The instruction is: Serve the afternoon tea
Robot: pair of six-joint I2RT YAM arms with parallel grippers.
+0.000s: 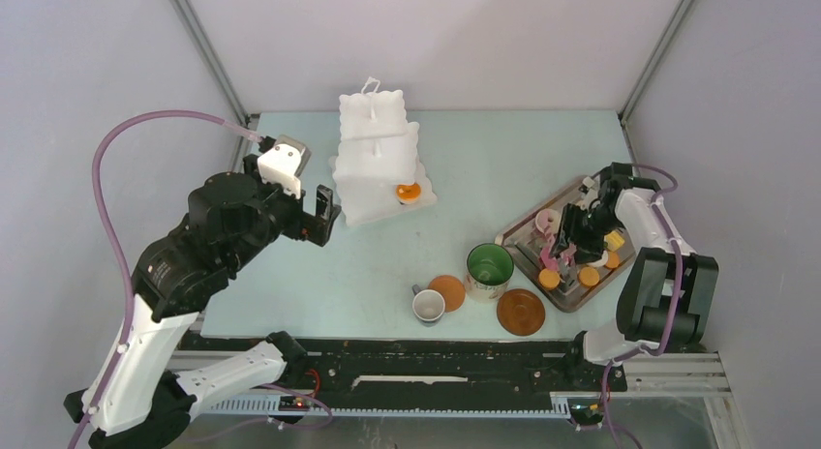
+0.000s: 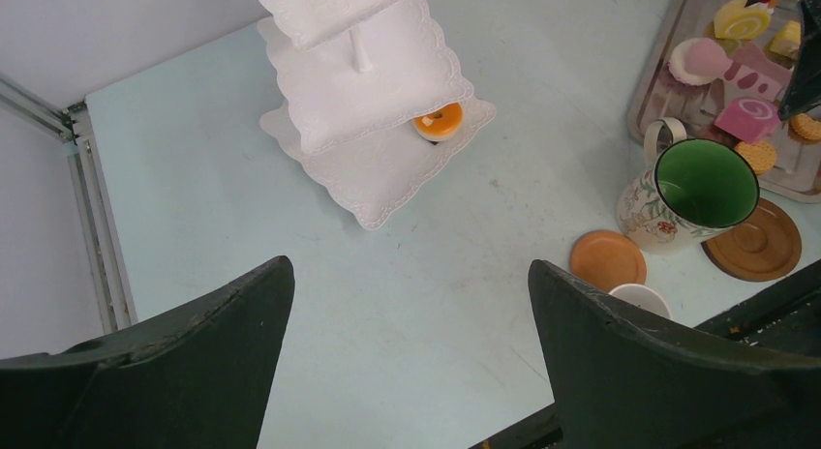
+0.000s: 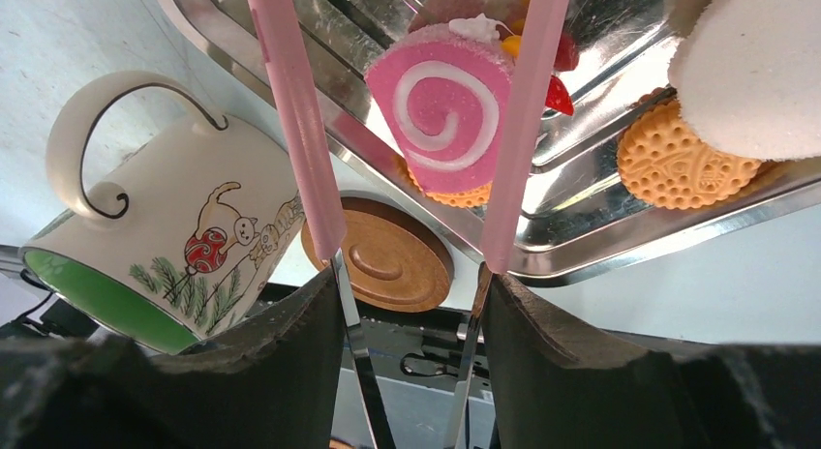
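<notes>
The white three-tier stand (image 1: 376, 154) stands at the back, with one orange pastry (image 1: 409, 192) on its bottom tier; both show in the left wrist view (image 2: 368, 91) (image 2: 438, 121). My left gripper (image 1: 324, 215) (image 2: 411, 304) is open and empty, just left of the stand. My right gripper (image 1: 571, 238) (image 3: 411, 284) is shut on the pink tongs (image 3: 290, 110), over the tray. The tong arms straddle a pink swirl cake (image 3: 447, 105); I cannot tell if they touch it. The green-lined mug (image 1: 489, 267), white cup (image 1: 428, 306) and brown saucer (image 1: 521, 312) sit at the front.
The grey metal tray (image 1: 528, 228) at the right holds several pastries, among them an orange biscuit (image 3: 678, 164) and a white doughnut (image 3: 755, 72). An orange round disc (image 1: 447, 292) lies beside the cup. Frame posts stand at the table's back corners.
</notes>
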